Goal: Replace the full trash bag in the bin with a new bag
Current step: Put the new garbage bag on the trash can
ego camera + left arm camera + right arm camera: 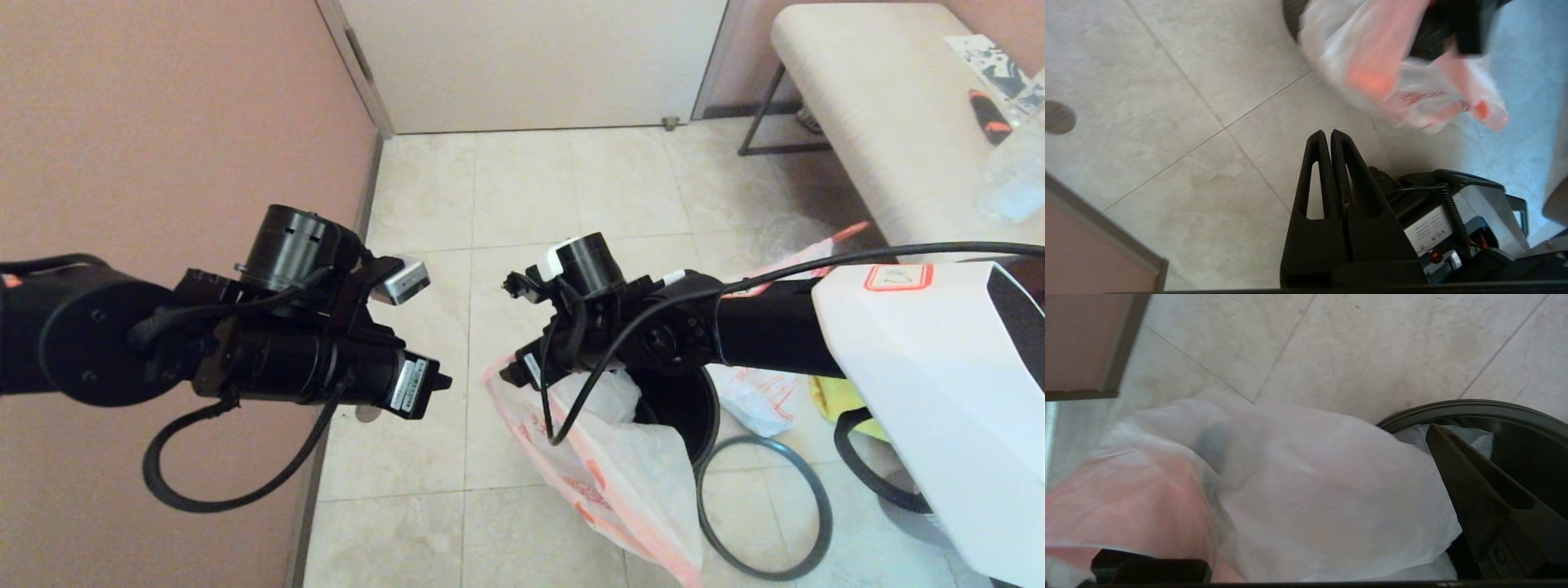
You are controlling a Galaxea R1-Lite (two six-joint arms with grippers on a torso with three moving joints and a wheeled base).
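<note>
The black bin [690, 408] stands on the tiled floor under my right arm. The new bag [608, 461], white with orange-red print, hangs over the bin's left rim and down toward the floor. My right gripper [1306, 498] is open at the bin's mouth. One finger [1474, 506] reaches inside the bin [1527, 428], and the new bag [1310, 490] covers the other. The bin's grey hoop [763, 506] lies on the floor beside it. The full trash bag [759, 400] lies behind the bin, partly hidden by my arm. My left gripper [1329, 134] is shut and empty over bare tiles.
A pink wall [163, 122] runs close along the left, with a door [531, 57] at the back. A cream bench [882, 106] carrying loose items stands at the far right. A yellow thing [833, 400] lies to the right of the bin. My base [1461, 228] shows in the left wrist view.
</note>
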